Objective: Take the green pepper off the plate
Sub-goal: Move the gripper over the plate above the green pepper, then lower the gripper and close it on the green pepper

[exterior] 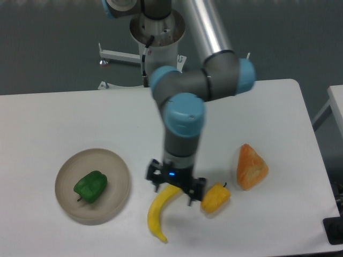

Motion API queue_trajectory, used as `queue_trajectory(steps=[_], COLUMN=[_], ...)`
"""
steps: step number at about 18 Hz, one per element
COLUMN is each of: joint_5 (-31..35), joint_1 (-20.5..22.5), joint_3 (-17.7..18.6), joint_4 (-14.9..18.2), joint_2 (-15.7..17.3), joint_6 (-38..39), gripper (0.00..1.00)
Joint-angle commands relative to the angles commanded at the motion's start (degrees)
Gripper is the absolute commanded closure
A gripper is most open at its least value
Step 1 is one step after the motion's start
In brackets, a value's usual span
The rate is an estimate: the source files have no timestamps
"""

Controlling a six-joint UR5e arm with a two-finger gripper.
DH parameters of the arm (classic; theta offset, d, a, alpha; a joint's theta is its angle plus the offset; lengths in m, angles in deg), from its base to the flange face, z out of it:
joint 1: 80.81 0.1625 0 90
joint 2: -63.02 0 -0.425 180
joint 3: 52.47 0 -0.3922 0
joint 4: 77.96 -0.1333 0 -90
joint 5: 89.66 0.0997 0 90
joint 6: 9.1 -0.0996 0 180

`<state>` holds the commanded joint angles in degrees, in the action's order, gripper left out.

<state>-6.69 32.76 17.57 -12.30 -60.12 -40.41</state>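
The green pepper (pixel 90 186) lies on the round beige plate (pixel 119 167) at the left of the table, a little left of the plate's middle. My gripper (pixel 173 194) hangs well to the right of the plate, high over the top end of a yellow banana (pixel 159 209). Its fingers show on either side of the wrist, spread wide apart, so it is open. It holds nothing that I can see.
A yellow-orange pepper (pixel 215 198) lies just right of the gripper. An orange wedge-shaped piece of bread (pixel 251 166) lies further right. The arm's base (pixel 157 32) stands at the table's back edge.
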Motion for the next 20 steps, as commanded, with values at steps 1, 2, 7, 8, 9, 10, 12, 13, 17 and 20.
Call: queue_trajectory(steps=[1, 2, 7, 8, 9, 10, 12, 13, 17, 20], joint_5=[-0.09, -0.26, -0.18, -0.26, -0.18, -0.26, -0.09, -0.18, 0.09, 0.00], joint_1=[-1.15, -2.99, -7.05, -7.22, -7.75, -8.01, -8.19, -8.28, -8.63, -8.89], joint_3=[-0.08, 0.01, 3.08, 3.95, 5.09, 5.19, 5.46, 5.37, 5.46, 5.98], joint_4=[0.00, 0.00, -1.49, -2.19, -3.07, -3.08, -3.16, -3.17, -3.78, -3.78], joint_2=[-0.17, -0.43, -0.70, -0.70, -0.70, -0.70, -0.96, -1.40, -2.46, -2.28], joint_6=[1.50, 3.17, 3.28, 3.10, 2.84, 2.75, 1.44, 0.91, -0.68, -0.59], gripper=[0.00, 0.00, 0.00, 0.00, 0.00, 0.00, 0.00, 0.00, 0.00, 0.00])
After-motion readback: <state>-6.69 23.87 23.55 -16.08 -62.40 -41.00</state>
